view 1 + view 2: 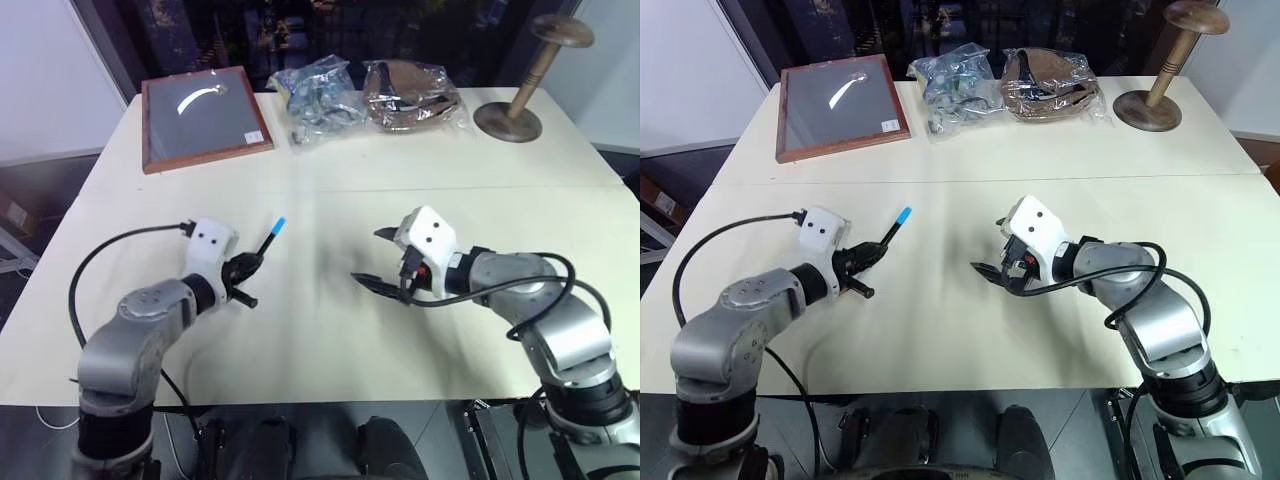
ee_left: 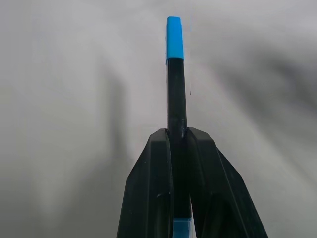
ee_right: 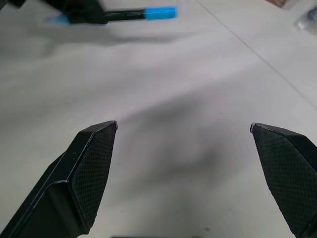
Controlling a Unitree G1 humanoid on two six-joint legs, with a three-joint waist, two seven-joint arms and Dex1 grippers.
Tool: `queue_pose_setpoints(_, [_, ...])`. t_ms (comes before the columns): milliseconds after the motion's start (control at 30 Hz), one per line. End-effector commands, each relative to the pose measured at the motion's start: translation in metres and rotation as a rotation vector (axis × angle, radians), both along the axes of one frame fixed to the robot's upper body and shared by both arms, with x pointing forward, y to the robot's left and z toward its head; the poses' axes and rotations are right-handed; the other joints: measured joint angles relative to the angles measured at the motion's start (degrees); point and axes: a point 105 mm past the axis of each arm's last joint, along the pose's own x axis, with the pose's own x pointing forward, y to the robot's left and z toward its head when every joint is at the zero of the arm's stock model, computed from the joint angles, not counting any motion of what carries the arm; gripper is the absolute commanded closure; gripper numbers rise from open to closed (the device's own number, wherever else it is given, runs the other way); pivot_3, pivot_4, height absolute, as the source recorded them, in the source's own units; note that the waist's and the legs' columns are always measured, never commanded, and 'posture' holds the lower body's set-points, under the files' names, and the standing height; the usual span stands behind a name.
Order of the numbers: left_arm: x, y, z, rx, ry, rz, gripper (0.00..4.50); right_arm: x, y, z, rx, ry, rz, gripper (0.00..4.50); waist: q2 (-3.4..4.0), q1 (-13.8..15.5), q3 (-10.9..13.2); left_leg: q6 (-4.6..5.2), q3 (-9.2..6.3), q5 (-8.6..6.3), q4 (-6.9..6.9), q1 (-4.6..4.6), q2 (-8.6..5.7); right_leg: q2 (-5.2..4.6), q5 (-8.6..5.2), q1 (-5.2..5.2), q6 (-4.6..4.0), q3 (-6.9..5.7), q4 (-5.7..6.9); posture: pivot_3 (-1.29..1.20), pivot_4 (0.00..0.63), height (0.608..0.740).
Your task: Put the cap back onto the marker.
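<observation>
Bright, even light falls from overhead on the pale table (image 1: 330, 330), with soft, diffuse shadows. Glare streaks the framed glass (image 1: 205, 115) at eleven o'clock. The wrist views show smeared, out-of-focus background shadows.

arms: silver-grey | wrists: white housings | cables: black | end effector fingers (image 3: 89, 168): black, textured

**Cream table before dark glass**

A wide cream table (image 1: 330, 330) fills the room's middle, a seam running across it. At the table's far edge lie a wood-framed panel (image 1: 205, 118), two clear plastic bags (image 1: 318, 98) and a wooden stand (image 1: 512, 118). Behind the table is dark glass (image 1: 300, 30) with white walls (image 1: 45, 80) on either side.
</observation>
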Motion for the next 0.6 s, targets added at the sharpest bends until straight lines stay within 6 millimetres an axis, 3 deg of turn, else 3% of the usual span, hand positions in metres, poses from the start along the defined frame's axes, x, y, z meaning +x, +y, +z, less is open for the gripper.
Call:
queue_pose_setpoints(33, [-0.010,0.021,-0.005,0.033,0.079,0.163,4.50,-0.003,0.002,0.006,0.018,-0.021,-0.020,0.04,0.00,0.08,0.00,0.00,0.00,0.00,0.00,0.00,0.00,0.00,0.00,0.00,0.00,0.00,-0.01,0.00,0.150,0.740])
queue_pose_setpoints(267, [-0.020,0.032,-0.016,0.062,0.196,0.208,4.50,-0.004,0.004,0.002,0.023,-0.008,-0.030,0.04,0.00,0.11,0.00,0.00,0.05,0.00,-0.01,0.02,-0.01,-0.01,0.00,0.00,0.00,0.05,-0.04,0.00,0.150,0.740])
queue_pose_setpoints(600, [-0.017,0.026,-0.009,0.031,0.167,0.153,0.04,-0.006,0.003,0.003,0.022,-0.008,-0.031,0.00,0.00,1.06,0.00,0.00,0.09,0.00,-0.04,0.05,-0.01,-0.02,0.00,-0.03,0.00,0.11,-0.15,0.00,0.150,0.740])
